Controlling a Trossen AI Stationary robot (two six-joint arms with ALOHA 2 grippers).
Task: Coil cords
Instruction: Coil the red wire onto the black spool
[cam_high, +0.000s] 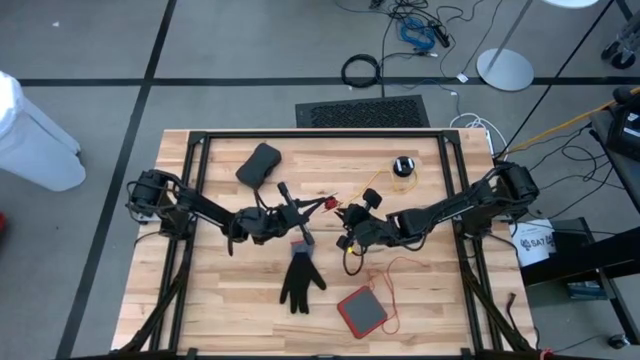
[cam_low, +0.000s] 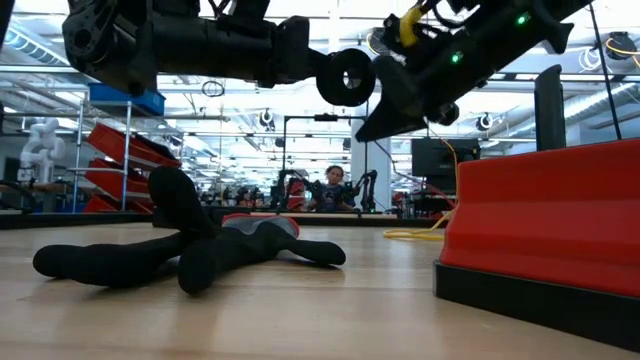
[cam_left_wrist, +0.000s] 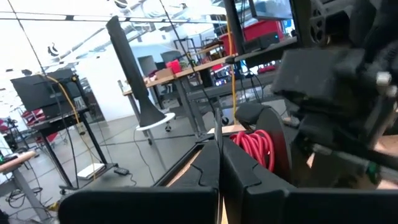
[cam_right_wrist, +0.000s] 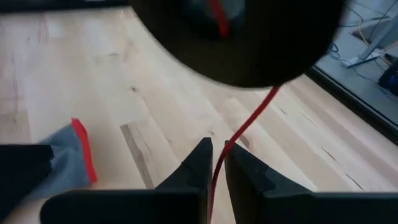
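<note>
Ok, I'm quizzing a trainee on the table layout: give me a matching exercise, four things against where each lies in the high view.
Things:
1 black glove
2 red case
3 dark pouch
4 black puck

Places on the table:
A upper right
B lowest, right of centre
C upper left
D centre

Pairs: 1-D; 2-B; 3-C; 4-A

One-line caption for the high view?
Both grippers, left and right, meet mid-table above a black glove.
</note>
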